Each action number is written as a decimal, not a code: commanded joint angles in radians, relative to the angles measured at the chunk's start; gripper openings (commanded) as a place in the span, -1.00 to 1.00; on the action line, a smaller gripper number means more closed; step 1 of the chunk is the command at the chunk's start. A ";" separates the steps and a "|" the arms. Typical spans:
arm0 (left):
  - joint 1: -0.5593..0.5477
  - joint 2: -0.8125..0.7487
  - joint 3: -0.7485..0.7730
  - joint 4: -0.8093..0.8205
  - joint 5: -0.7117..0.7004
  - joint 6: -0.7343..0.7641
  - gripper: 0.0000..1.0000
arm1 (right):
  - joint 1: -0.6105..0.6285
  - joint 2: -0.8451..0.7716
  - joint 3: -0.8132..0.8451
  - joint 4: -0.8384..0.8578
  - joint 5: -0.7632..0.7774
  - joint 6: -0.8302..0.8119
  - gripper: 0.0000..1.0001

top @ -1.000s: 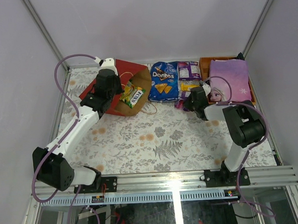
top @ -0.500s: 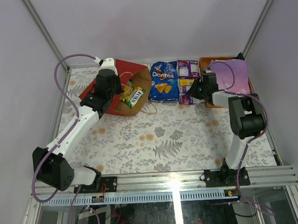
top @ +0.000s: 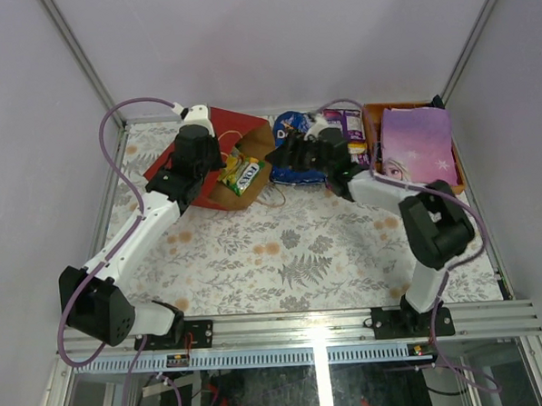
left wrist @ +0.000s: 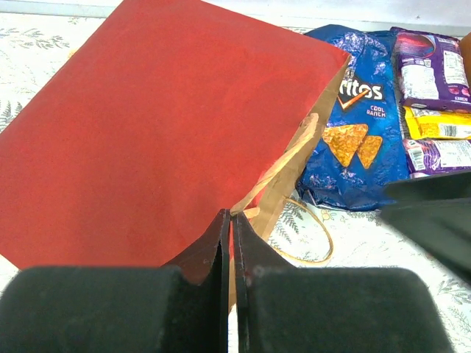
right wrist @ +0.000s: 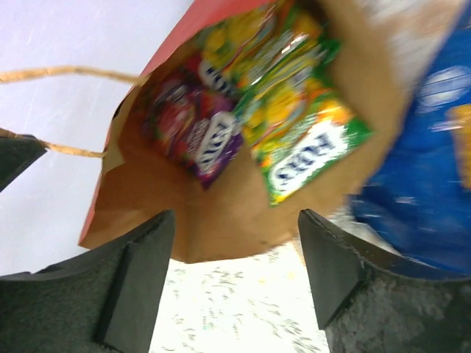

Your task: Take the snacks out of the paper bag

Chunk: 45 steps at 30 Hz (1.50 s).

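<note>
The right gripper (top: 280, 153) had swung left from beside the orange tray (top: 370, 116), across the blue chip bag (left wrist: 353, 140). Its fingers (right wrist: 132, 272) had spread wide, released and holding nothing, in front of the mouth of the paper bag (left wrist: 147, 132). That bag lay on its side at the far left of the table (top: 283, 257), mouth turned right, its brown rim just beside the chip bag, with the broad patterned tabletop stretching toward the near edge; the left gripper (left wrist: 229, 228) was clenched on the bag's paper handle. A green packet (right wrist: 302, 140) and a purple packet (right wrist: 195, 125) lay inside, just beyond the right fingertips and in line with the gap between them, untouched.
</note>
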 commanded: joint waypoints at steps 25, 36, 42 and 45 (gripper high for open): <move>0.002 -0.009 0.015 -0.009 0.055 0.004 -1.00 | 0.207 0.455 0.309 -0.016 0.232 0.246 0.34; -0.003 -0.009 0.018 -0.009 0.049 0.009 -1.00 | 0.207 0.532 0.394 -0.095 0.275 0.266 0.22; -0.004 -0.010 0.022 -0.012 0.047 0.011 -1.00 | 0.207 0.586 0.464 -0.118 0.270 0.271 -0.08; -0.006 -0.012 0.022 -0.015 0.043 0.012 -1.00 | 0.207 0.608 0.503 -0.127 0.245 0.274 -0.76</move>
